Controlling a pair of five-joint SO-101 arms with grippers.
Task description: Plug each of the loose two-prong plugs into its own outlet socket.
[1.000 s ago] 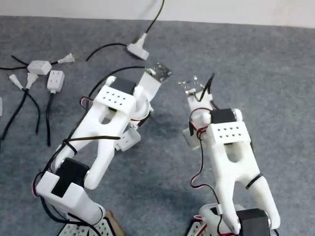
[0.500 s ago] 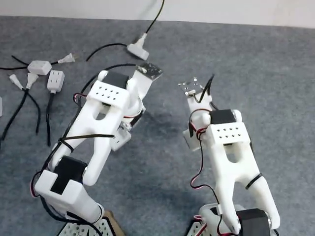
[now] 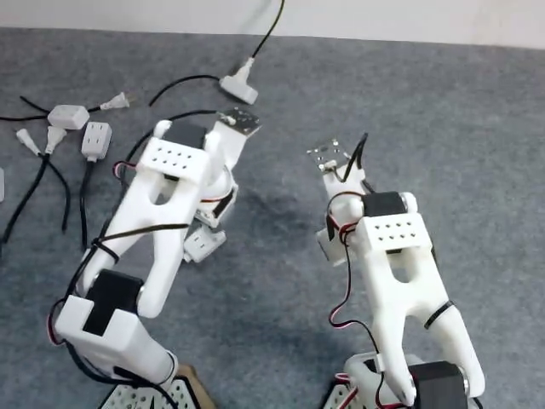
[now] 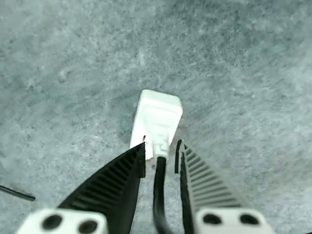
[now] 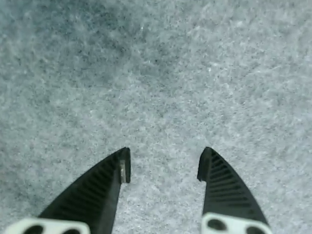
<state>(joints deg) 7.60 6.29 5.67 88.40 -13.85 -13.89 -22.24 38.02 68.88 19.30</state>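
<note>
In the left wrist view my left gripper is part open around a white plug at its neck. The plug's black cable runs back between the fingers, and the plug body sticks out past the tips just above the grey carpet. From above, this gripper is at the same white plug. A white outlet block lies at the far left. My right gripper is open over bare carpet, and in the high view it sits right of centre.
At the far left lie a white adapter, a small two-prong plug, more white plugs and several black cables. Another black cable runs off past the carpet's far edge.
My left arm has swung to the left, carrying its gripper and the trailing black cable. The right arm has barely moved.
</note>
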